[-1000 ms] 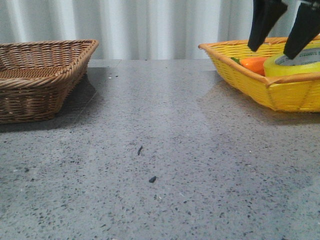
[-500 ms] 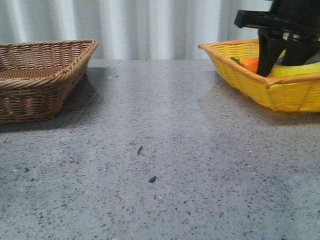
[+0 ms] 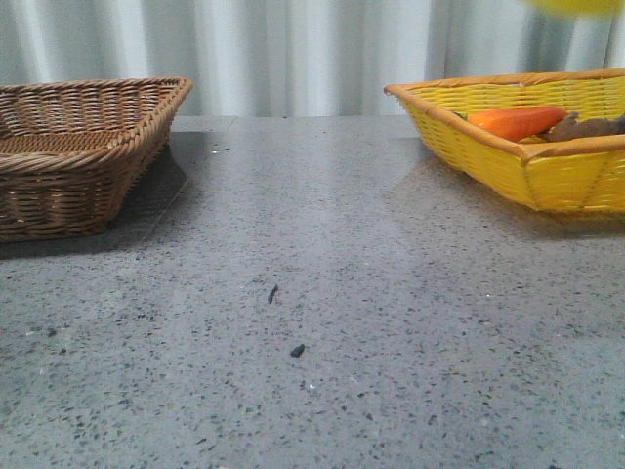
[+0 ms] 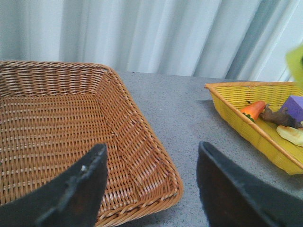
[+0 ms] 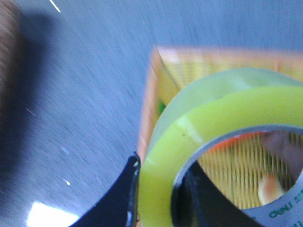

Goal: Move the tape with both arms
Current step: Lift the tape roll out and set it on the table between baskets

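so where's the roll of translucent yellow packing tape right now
The roll of translucent yellow packing tape is clamped in the right gripper, lifted above the yellow woven basket on the table's right side.

Left hand [image 4: 149, 189]: two broad black fingers, scuffed edges. Right hand [image 5: 161, 198]: black, glossy.

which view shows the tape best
The right wrist view: the tape fills it, clamped in the right pincer. The front view catches only a yellow sliver at its top edge; the left wrist view, a yellow blur.
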`<state>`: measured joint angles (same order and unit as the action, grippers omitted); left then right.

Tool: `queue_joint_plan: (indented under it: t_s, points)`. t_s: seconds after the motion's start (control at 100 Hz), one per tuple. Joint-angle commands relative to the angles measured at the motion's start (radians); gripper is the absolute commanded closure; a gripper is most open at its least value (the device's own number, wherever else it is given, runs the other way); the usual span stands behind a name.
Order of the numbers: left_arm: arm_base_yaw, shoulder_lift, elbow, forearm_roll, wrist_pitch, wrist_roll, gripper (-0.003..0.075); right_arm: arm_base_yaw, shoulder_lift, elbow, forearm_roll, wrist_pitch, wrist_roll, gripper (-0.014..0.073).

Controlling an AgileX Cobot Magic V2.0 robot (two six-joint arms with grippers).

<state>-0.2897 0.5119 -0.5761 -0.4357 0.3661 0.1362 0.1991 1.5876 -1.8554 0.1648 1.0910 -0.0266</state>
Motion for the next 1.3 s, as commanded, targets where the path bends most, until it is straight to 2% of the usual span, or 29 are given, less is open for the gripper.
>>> queue_joint_plan:
  t_s: [0.0,0.17,0.52,1.01,1.11,1.29]
  points:
    - [-0.008,0.009,-0.036,-0.019,-0.064,0.0,0.0334,0.038,-0.049,-0.132,0.004,-0.06,-0.014,0.0647]
    - [-0.008,0.009,-0.036,-0.019,-0.07,0.0,0.0334,0.138,-0.011,-0.245,0.004,-0.078,-0.014,0.0647]
    - [-0.008,0.009,-0.036,-0.019,-0.058,0.0,0.0334,0.282,0.186,-0.249,0.011,-0.02,-0.014,0.0647]
    - [-0.008,0.009,-0.031,-0.019,0.027,0.0,0.0334,0.306,0.458,-0.249,0.033,0.037,-0.011,0.0634]
    - [-0.008,0.009,-0.031,-0.019,0.04,0.0,0.0334,0.306,0.471,-0.249,0.033,0.045,-0.008,0.0535]
    - [-0.008,0.009,-0.031,-0.019,0.05,0.0,0.0334,0.306,0.455,-0.255,0.041,0.049,-0.006,0.0135]
